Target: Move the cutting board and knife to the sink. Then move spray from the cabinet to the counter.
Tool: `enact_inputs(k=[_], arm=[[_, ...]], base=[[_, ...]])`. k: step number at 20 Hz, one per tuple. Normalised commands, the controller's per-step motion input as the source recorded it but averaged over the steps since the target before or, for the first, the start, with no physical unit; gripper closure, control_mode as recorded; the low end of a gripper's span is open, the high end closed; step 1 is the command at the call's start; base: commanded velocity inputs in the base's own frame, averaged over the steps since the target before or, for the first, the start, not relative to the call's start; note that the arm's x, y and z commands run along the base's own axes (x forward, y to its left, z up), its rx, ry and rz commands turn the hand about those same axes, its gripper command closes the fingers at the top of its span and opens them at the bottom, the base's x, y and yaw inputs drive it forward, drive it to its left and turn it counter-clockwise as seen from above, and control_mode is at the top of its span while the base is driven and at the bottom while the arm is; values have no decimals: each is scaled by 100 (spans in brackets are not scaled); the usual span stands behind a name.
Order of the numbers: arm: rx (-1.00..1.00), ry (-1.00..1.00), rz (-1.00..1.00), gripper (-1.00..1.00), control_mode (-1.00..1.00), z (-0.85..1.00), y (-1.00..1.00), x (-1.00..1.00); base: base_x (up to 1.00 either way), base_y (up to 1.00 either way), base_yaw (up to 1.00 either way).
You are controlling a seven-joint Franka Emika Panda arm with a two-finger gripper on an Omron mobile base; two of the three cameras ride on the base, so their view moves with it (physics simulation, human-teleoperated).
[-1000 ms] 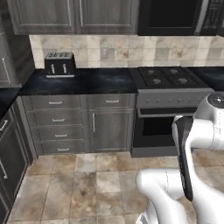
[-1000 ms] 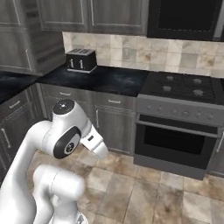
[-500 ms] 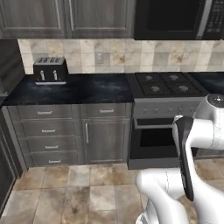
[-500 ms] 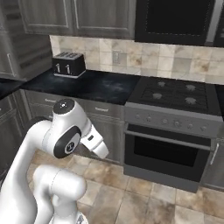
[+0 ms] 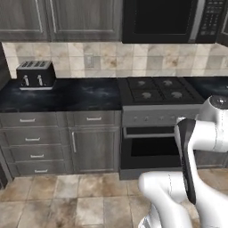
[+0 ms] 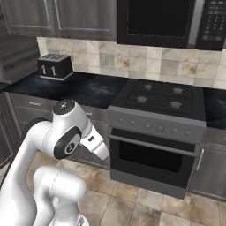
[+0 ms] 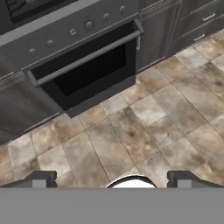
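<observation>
Pincer (image 7: 111, 180) spread wide, holding nothing, aimed at floor.
You risk clipping the oven (image 7: 85, 65) if you drive closer with the arm low.

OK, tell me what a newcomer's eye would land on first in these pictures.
First the dark oven with its gas stove top, set into the grey cabinets under a black microwave. Next the black toaster standing on the counter far to the left of the stove. In the hand view the gripper hangs open over the tiled floor in front of the oven.
</observation>
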Motion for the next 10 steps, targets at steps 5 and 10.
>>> enact_inputs(k=[5, 10], arm=[[0, 0, 0, -100, 100, 0, 0, 0], [0, 0, 0, -100, 100, 0, 0, 0]], base=[[8, -75, 0], [3, -77, 0]])
